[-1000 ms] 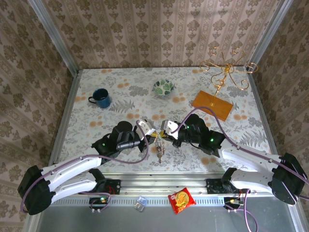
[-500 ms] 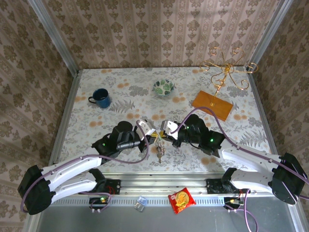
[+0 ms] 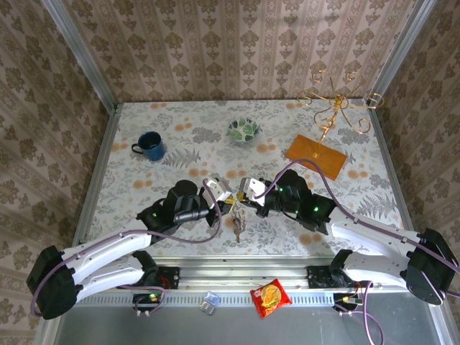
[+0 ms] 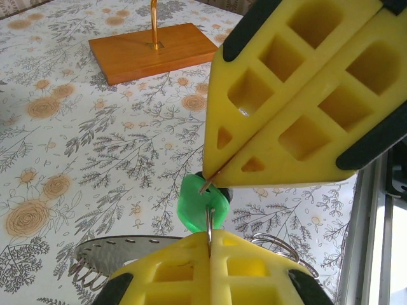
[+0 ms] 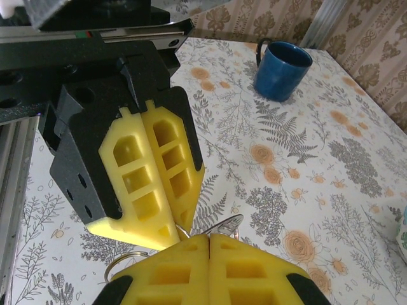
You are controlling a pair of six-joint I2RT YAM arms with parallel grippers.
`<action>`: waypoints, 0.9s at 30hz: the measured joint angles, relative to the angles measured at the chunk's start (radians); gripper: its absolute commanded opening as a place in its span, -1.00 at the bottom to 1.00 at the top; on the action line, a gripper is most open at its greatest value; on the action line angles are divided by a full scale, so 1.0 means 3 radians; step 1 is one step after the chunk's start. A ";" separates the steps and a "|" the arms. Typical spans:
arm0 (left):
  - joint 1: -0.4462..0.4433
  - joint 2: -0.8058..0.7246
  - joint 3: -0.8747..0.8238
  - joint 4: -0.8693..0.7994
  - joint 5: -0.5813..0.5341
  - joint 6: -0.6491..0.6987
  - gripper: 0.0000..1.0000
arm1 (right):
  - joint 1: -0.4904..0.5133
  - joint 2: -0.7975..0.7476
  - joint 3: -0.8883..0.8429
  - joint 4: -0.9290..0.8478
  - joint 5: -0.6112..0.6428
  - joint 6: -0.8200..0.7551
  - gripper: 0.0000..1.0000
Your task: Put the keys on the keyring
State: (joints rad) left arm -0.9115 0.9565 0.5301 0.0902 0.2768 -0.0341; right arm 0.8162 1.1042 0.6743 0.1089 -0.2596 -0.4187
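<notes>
Keys (image 3: pixel 237 228) trail from the spot where both jaws meet tip to tip, long axis pointing back toward the arm bases. Can't tell if they touch the surface (image 3: pixel 165 122). The green head (image 4: pixel 198 206) sits right between the two sets of jaws. Left jaws are clenched on a thin wire rising to that head, the keyring (image 4: pixel 208 223) by my guess. Right jaws are clenched on a metal tip at the head's top. Neither arm is nearer, both are on it. The snack packet (image 3: pixel 269 298) sits beyond the near edge, its print too small to read.
</notes>
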 measured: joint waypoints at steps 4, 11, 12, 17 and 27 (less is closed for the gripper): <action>-0.0014 0.0000 0.0000 0.0000 0.0000 0.0000 -1.00 | 0.0013 0.0000 0.0000 -0.0008 0.0008 -0.0039 -1.00; -0.0014 0.0000 0.0000 0.0000 0.0000 -0.0001 -1.00 | 0.0023 -0.0006 0.0000 -0.0064 0.0008 -0.0134 -1.00; -0.0014 0.0000 0.0000 0.0000 0.0000 -0.0001 -1.00 | 0.0023 -0.0017 -0.0001 -0.0078 0.0008 -0.0145 -1.00; -0.0014 0.0000 0.0000 0.0000 0.0000 -0.0001 -1.00 | 0.0027 -0.0083 -0.0032 -0.0092 0.0008 -0.0170 -1.00; -0.0014 0.0000 0.0000 0.0001 0.0000 -0.0003 -1.00 | 0.0070 -0.0061 -0.0032 -0.0099 0.0045 -0.0178 -1.00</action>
State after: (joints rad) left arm -0.9157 0.9565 0.5301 0.0906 0.2768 -0.0349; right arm 0.8371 1.0859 0.6647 0.0792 -0.2462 -0.4721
